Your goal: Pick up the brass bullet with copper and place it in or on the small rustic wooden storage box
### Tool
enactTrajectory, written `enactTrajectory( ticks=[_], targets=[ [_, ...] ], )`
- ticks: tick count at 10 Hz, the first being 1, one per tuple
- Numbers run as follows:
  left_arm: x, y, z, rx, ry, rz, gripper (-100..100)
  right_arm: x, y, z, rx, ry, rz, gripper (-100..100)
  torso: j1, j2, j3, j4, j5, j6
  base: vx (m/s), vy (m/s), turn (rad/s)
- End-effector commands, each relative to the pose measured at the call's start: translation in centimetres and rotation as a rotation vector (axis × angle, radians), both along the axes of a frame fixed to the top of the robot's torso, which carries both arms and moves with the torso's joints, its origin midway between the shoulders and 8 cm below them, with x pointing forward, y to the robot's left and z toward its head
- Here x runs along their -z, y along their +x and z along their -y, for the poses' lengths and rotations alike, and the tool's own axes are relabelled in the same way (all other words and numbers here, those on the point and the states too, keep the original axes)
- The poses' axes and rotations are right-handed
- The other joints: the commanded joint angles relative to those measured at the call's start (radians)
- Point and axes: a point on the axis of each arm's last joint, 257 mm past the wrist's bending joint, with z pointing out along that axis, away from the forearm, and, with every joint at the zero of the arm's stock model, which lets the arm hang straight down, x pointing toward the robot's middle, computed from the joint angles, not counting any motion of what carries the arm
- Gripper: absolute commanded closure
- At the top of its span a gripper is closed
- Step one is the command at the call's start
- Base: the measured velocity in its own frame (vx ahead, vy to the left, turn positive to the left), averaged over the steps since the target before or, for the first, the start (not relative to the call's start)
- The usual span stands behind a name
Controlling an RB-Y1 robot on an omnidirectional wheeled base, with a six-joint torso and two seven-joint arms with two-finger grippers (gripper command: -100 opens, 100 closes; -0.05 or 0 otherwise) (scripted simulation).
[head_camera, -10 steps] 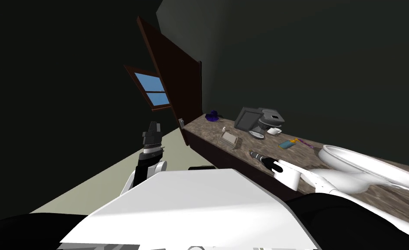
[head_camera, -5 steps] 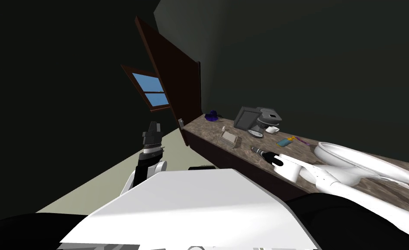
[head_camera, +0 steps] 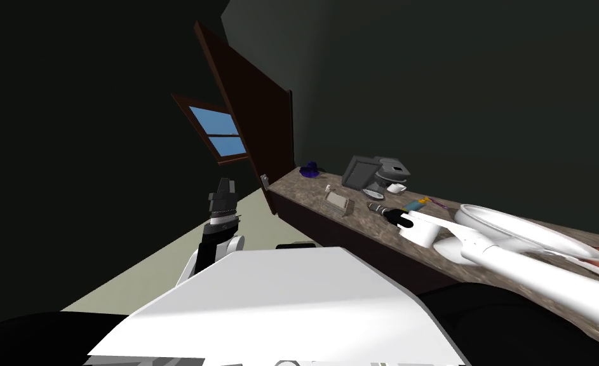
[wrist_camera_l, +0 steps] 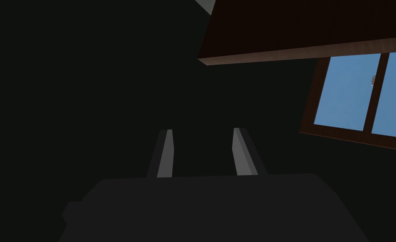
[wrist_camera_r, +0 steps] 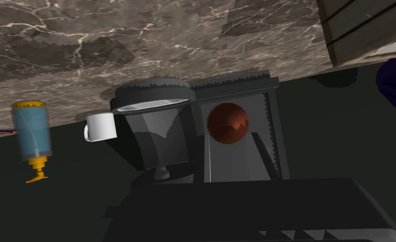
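Since the earlier frames the right gripper (head_camera: pixel 373 207) has travelled along the counter (head_camera: pixel 304 188) toward the box (head_camera: pixel 338 203). It now sits near the box without touching it, on the side toward the sink (head_camera: pixel 507 223). My head camera has also turned a little. The gripper's fingers (wrist_camera_r: pixel 265 153) are clamped on the bullet (wrist_camera_r: pixel 228 122), which shows end-on as a red-brown disc with a thin brass rim, over the counter. Beyond the bullet stands a grey appliance (wrist_camera_r: pixel 155 126). A white mug (wrist_camera_r: pixel 101 126) is just beside it, and a blue bottle (wrist_camera_r: pixel 30 128) with a yellow cap lies farther off. A plank corner of the box shows on the appliance's other side. The left gripper (wrist_camera_l: pixel 203 132) is raised beside the chest, well apart from the counter, with its fingers apart and nothing between them.
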Motion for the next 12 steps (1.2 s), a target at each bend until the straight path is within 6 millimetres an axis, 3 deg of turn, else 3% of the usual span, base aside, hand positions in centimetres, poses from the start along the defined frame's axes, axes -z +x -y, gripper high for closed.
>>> enactTrajectory(
  ticks=[1,3,4,7,10,12],
  targets=[
    [0.0,0.0,0.0,0.0,0.0,0.0,0,-1.7,1.0,0.0,-0.007,-0.013,0.022,100,0.0,0.0,0.0,0.0,0.0,0.0,0.002,0.031,-0.043],
    [0.0,0.0,0.0,0.0,0.0,0.0,0,-4.6,2.8,-0.4,-0.021,-0.034,0.059,100,-0.002,0.001,0.001,0.0,0.0,0.0,0.003,0.033,-0.056],
    [0.0,0.0,0.0,0.0,0.0,0.0,0,-7.1,4.4,-1.0,-0.037,-0.051,0.089,100,-0.001,0.001,0.001,0.001,0.0,0.0,0.003,0.05,-0.093],
    [0.0,0.0,0.0,0.0,0.0,0.0,0,-10.7,6.8,-3.4,-0.084,-0.069,0.121,100,0.001,0.0,0.0,0.001,0.001,-0.001,0.014,0.054,-0.055],
    [0.0,0.0,0.0,0.0,0.0,0.0,0,-10.5,7.0,-5.6,-0.119,-0.063,0.084,100,0.001,-0.002,-0.001,-0.001,0.0,-0.002,0.046,0.052,-0.019],
    [0.0,0.0,0.0,0.0,0.0,0.0,0,-8.9,6.2,-7.4,-0.142,-0.053,0.023,100,-0.001,-0.004,-0.003,-0.002,-0.001,-0.002,0.065,0.034,0.002]
  ],
)
